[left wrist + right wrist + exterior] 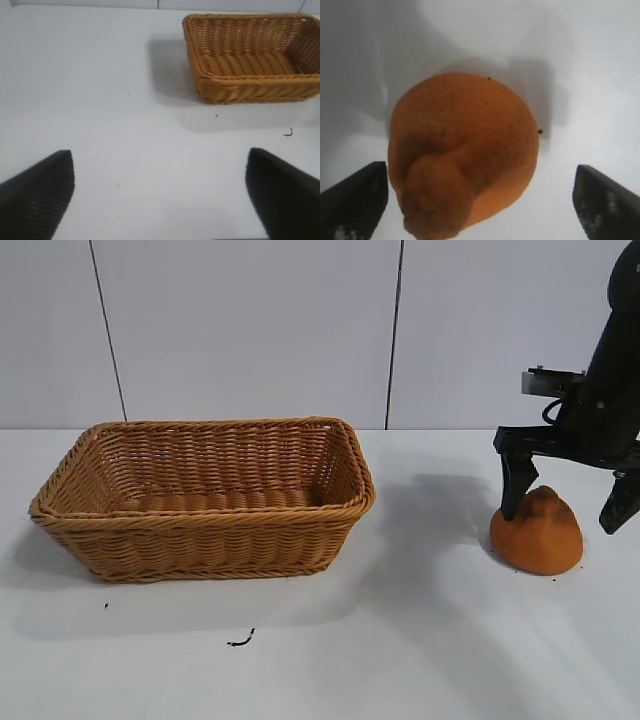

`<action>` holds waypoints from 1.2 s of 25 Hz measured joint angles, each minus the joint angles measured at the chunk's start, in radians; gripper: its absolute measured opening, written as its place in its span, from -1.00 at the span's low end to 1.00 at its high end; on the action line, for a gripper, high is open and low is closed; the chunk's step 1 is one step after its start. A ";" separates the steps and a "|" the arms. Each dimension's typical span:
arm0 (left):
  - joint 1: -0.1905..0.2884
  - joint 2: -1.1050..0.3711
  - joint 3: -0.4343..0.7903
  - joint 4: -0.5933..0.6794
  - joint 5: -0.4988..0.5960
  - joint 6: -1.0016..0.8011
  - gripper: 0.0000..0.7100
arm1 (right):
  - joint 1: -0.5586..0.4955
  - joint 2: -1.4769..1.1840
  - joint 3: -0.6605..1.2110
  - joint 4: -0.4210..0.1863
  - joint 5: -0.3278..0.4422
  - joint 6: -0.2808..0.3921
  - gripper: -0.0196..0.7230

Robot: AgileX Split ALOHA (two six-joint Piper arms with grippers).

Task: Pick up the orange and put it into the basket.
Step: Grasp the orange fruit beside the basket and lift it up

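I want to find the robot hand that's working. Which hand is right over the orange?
The right hand: its open fingers reach down on both sides of the orange. The left hand hangs open over bare table, away from the basket.

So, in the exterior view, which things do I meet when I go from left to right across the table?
The basket → a small dark scrap on the table → the orange, with the open right gripper straddling it.

Light: bright, even illumination is falling from above.
Shadows: the basket [205,498] is casting soft grey shade at centre right; the orange [462,152] is throwing a faint one upper right.
Focus: fingertips [37,192] are blurring at lower corners.
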 joint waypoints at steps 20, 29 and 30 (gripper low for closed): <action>0.000 0.000 0.000 0.000 0.000 0.000 0.88 | 0.000 0.032 -0.010 0.018 -0.023 -0.012 -0.83; 0.000 0.000 0.000 0.000 0.000 0.000 0.88 | 0.000 -0.038 -0.154 -0.004 0.136 -0.038 -0.83; 0.000 0.000 0.000 0.000 0.000 0.000 0.88 | 0.000 -0.047 -0.189 -0.004 0.173 -0.038 -0.83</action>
